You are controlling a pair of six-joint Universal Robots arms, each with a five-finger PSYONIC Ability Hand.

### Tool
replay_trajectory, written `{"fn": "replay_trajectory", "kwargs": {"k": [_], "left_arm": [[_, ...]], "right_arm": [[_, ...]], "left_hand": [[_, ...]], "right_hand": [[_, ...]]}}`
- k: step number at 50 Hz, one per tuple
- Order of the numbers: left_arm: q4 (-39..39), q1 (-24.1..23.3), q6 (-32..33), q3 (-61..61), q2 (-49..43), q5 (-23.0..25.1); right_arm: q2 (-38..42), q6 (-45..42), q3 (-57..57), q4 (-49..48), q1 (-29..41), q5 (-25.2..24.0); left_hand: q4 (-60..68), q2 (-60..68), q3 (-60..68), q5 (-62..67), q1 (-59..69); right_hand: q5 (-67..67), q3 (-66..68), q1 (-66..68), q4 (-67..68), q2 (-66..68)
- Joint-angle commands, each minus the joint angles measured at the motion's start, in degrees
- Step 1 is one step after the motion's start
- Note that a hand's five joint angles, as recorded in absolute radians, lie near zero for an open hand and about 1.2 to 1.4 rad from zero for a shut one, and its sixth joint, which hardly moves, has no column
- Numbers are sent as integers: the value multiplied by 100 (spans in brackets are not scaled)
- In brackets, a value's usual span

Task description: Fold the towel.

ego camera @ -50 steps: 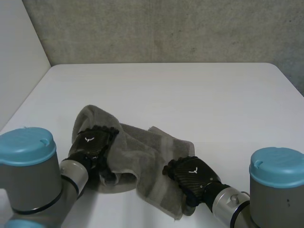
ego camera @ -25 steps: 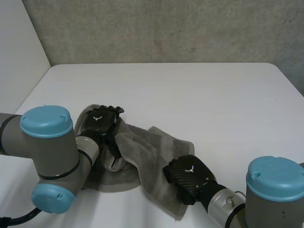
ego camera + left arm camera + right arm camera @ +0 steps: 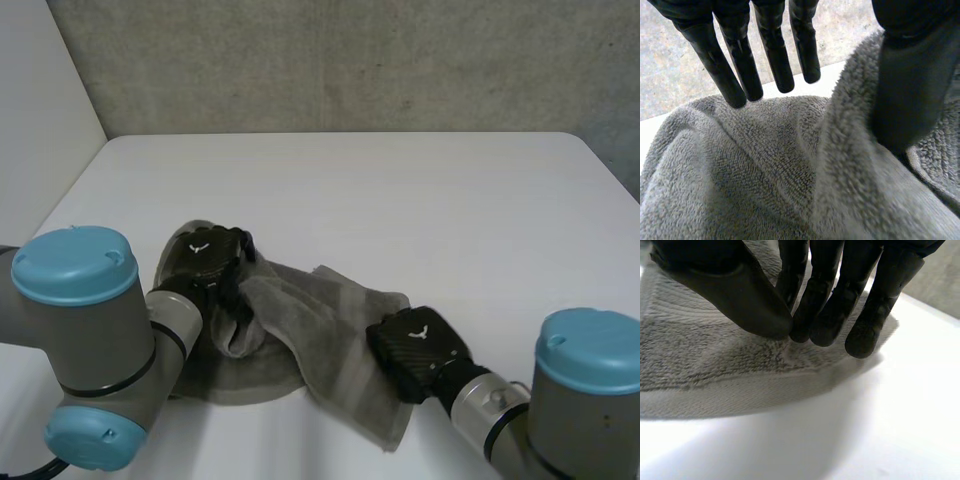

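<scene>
Lying crumpled between the two hands: grey terry-cloth towel [image 3: 330,310], not flat, thick folds and ridges, on the white tabletop [image 3: 400,190] close in front of the arms. Left hand [image 3: 203,255] sits on the towel's left end, over a rolled-up bunch. Its wrist view has the hand [image 3: 772,50] with fingers straight and spread above the towel [image 3: 740,165], tips off the pile, and a raised ridge leaning against the thumb [image 3: 910,90]; hand relaxed, nothing gripped. Right hand [image 3: 418,345] is on the towel's right edge, near the corner nearest the robot. In its wrist view the hand [image 3: 825,300] has thumb [image 3: 740,295] and fingertips drawn together on a small pucker of towel [image 3: 700,355] just inside the hem, so it's pinching the cloth. Hem curves just past the right fingertips, white table [image 3: 865,430] beyond. Towel's lower edge runs from under the left hand across to beside the right wrist. Open tabletop ahead of both hands, out to the far edge at the grey concrete wall [image 3: 350,60], and also outboard of the right hand.
</scene>
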Motion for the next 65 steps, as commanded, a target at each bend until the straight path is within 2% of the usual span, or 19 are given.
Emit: {"fn": "replay_trajectory", "kwargs": {"k": [1, 3, 4, 5, 10, 23, 42, 52, 54, 55, 57, 58, 59, 60, 62, 65], "left_arm": [[184, 31, -46, -159, -63, -28], [264, 48, -46, -195, -63, -28], [316, 57, -46, -221, -55, -19], [317, 57, -46, -221, -55, -19], [360, 75, -46, -256, 24, -28], [422, 110, -55, -274, -11, -28], [528, 198, -46, -292, -46, -28], [528, 207, -46, -309, -46, -28], [528, 207, -46, -327, -37, -28], [528, 207, -46, -344, -28, -19], [528, 207, -46, -353, -11, -19], [528, 207, -46, -362, -2, -19], [528, 207, -46, -362, -2, -19], [528, 207, -46, -362, -2, -19], [528, 207, -46, -371, -2, -19], [528, 207, -46, -371, -2, -19]], "right_arm": [[-191, 33, 202, -140, -225, -10], [-243, 42, 272, -123, -198, -2], [-243, 42, 272, -122, -198, -2], [-278, 68, 289, -96, -190, -2], [-515, 156, 395, -78, 3, -98], [-428, 306, 439, -184, 514, -353], [108, 209, 395, -369, 672, -397], [302, 69, 334, -553, 672, -353], [372, -45, 307, -571, 663, -336], [372, -46, 307, -571, 663, -336], [381, -63, 298, -597, 619, -318], [381, -63, 298, -597, 619, -318], [372, -63, 298, -632, 593, -318], [372, -63, 298, -632, 593, -318], [311, -37, 316, -694, 575, -309], [258, -19, 325, -703, 575, -318]], "left_hand": [[1436, 1420, 1459, 503, 1406], [1744, 1727, 1767, 811, 1713], [2043, 2027, 2066, 1111, 2013], [2046, 2030, 2069, 1114, 2016], [3423, 3407, 3446, 2491, 3393], [3712, 3695, 3735, 2779, 3682], [3527, 3510, 3550, 2594, 3497], [3459, 3443, 3482, 2527, 3429], [3443, 3426, 3465, 2510, 3412], [3426, 3409, 3449, 2493, 3396], [3392, 3376, 3415, 2459, 3362], [3342, 3326, 3365, 2409, 3312], [3342, 3325, 3365, 2409, 3311], [3258, 3242, 3281, 2326, 3228], [3157, 3140, 3180, 2224, 3126], [3039, 3022, 3062, 2106, 3009]], "right_hand": [[-391, -246, -319, -284, -182], [-3421, -3276, -3349, -3314, -3212], [-3436, -3291, -3364, -3329, -3226], [-4218, -4074, -4146, -4111, -4009], [-4880, -4735, -4808, -4773, -4671], [-5202, -5057, -5130, -5095, -4992], [-4849, -4704, -4777, -4742, -4639], [-4008, -3863, -3936, -3901, -3798], [-3121, -2976, -3049, -3014, -2912], [-3116, -2971, -3044, -3009, -2907], [-1710, -1565, -1638, -1603, -1501], [-1703, -1558, -1631, -1596, -1494], [-920, -776, -848, -814, -711], [-913, -768, -840, -806, -703], [221, 366, 293, 328, 430], [225, 370, 297, 332, 435]]}}
